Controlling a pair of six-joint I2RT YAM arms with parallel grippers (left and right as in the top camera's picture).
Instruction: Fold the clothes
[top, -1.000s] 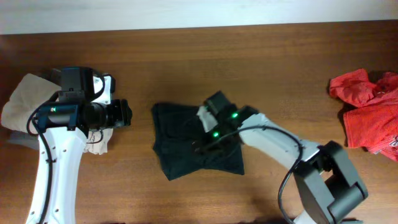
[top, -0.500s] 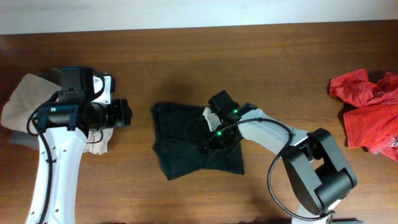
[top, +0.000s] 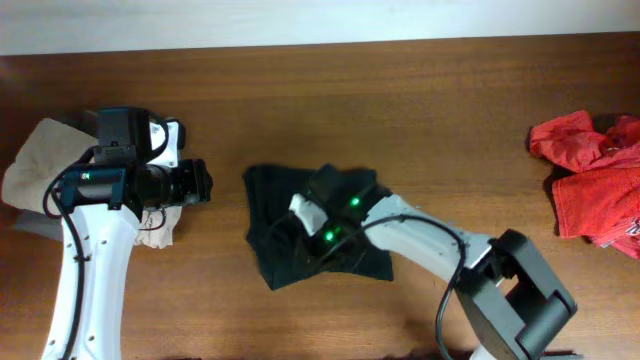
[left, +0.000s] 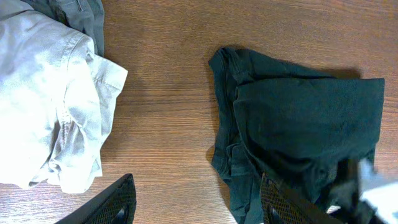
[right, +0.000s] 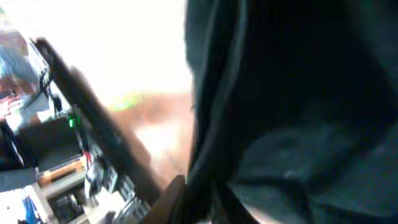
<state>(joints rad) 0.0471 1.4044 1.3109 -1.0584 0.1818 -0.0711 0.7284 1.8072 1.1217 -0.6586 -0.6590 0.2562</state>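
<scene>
A dark green garment (top: 275, 205) lies crumpled at the table's middle; it also shows in the left wrist view (left: 298, 118). My right gripper (top: 312, 232) is low over the garment's left middle. In the right wrist view dark cloth (right: 298, 93) fills the right half of the blurred frame and the fingertips show at the bottom, but I cannot tell whether they hold it. My left gripper (top: 203, 183) is open and empty, hovering over bare wood left of the garment; its fingers (left: 193, 202) frame the garment's lower left edge.
A beige garment pile (top: 40, 160) lies at the far left under my left arm, seen also in the left wrist view (left: 43, 93) with a grey garment (left: 78, 12) behind it. Red clothes (top: 590, 180) lie at the far right.
My right gripper has moved left and a little toward the front across the dark garment. The left arm has not moved.
</scene>
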